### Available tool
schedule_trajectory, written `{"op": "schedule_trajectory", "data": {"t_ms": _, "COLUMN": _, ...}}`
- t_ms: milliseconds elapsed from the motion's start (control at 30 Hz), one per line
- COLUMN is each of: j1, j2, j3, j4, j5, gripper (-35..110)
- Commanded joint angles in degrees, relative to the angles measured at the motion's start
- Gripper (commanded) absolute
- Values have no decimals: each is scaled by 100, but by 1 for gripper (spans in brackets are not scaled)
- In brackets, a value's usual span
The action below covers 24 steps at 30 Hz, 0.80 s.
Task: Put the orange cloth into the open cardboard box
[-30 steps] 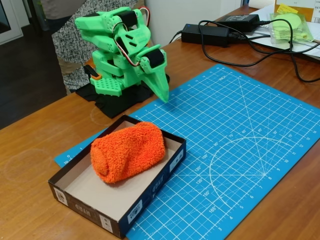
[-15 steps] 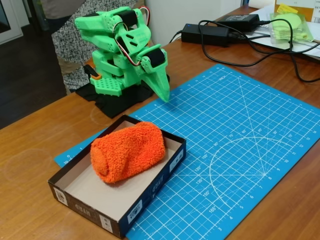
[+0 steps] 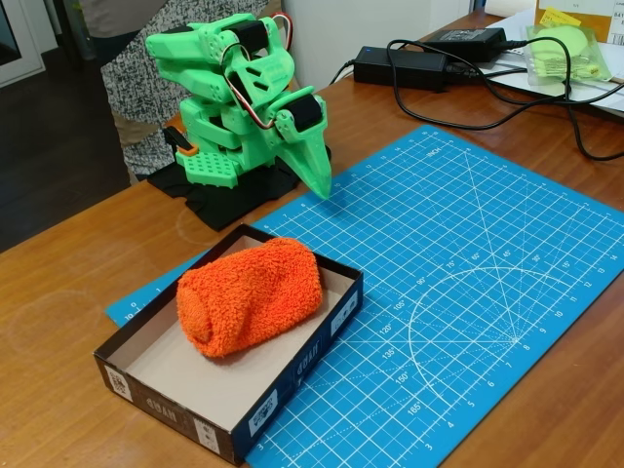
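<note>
Orange cloth point(image 3: 249, 295), rolled into a thick fuzzy bundle, lies inside the open cardboard box point(image 3: 292, 375), resting on the beige floor toward the box's far end and slanting from its 8 o'clock to its 2 o'clock side. Box with black outer walls and white labels sits at the 7 o'clock part of the fixed view, partly on the blue cutting mat point(image 3: 468, 283) and partly on the wooden tabletop point(image 3: 58, 292). Green arm point(image 3: 229, 97) is folded over its base at 11 o'clock, on a black pad. Its hand point(image 3: 319, 185) points down, tip at the mat's edge, well apart from the box and the cloth; the fingers are clenched together, holding nothing. Black power adapters point(image 3: 400, 66) and cables lie at 1 o'clock, near a pale green item in clear plastic point(image 3: 565, 49). A person stands behind the arm. Compared with the frames from a second and half a second ago, nothing differs: arm, cloth and box hold the same positions.
</note>
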Motion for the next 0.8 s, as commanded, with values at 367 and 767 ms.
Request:
{"op": "schedule_trajectory", "data": {"t_ms": 367, "j1": -18, "j2": 88, "j3": -9, "j4": 35, "j5": -18, "gripper": 0}}
{"op": "schedule_trajectory", "data": {"t_ms": 767, "j1": 0, "j2": 88, "j3": -9, "j4": 35, "j5": 9, "gripper": 0}}
